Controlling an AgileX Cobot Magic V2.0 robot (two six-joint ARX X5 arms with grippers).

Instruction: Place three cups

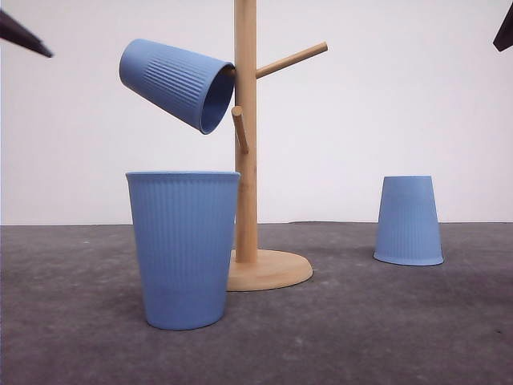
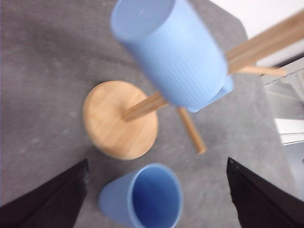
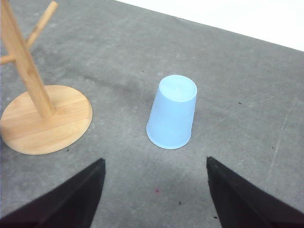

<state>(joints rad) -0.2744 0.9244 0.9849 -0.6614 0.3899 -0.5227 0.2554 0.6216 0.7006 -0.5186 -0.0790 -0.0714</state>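
A: Start with the front view. Where are the cups?

B: One hung cup [image 1: 178, 83] sits tilted on a peg of the wooden rack [image 1: 246, 160], mouth toward the post. An upright cup [image 1: 184, 247] stands on the grey table [image 1: 401, 321], in front of the rack's round base and to its left. An upside-down cup [image 1: 409, 220] stands well apart on the right. Dark fingertips poke in at both top corners, the left gripper's finger [image 1: 24, 34] and the right gripper's finger [image 1: 505, 32], clear of everything.

A: And the left wrist view?

B: The left gripper [image 2: 156, 199] is spread wide, with nothing between its fingers [image 2: 52, 199]. The upright cup [image 2: 145, 197] lies between them, mouth open toward the camera, touching neither. Beyond it are the rack's base [image 2: 118, 118] and the hung cup [image 2: 171, 50], blurred.

A: Right wrist view?

B: The right gripper [image 3: 154, 199] is also spread, holding nothing. The upside-down cup [image 3: 172, 111] stands on its rim, flat base up, apart from the fingers [image 3: 71, 199]. The rack [image 3: 42, 114] stands near it on the table [image 3: 237, 95].
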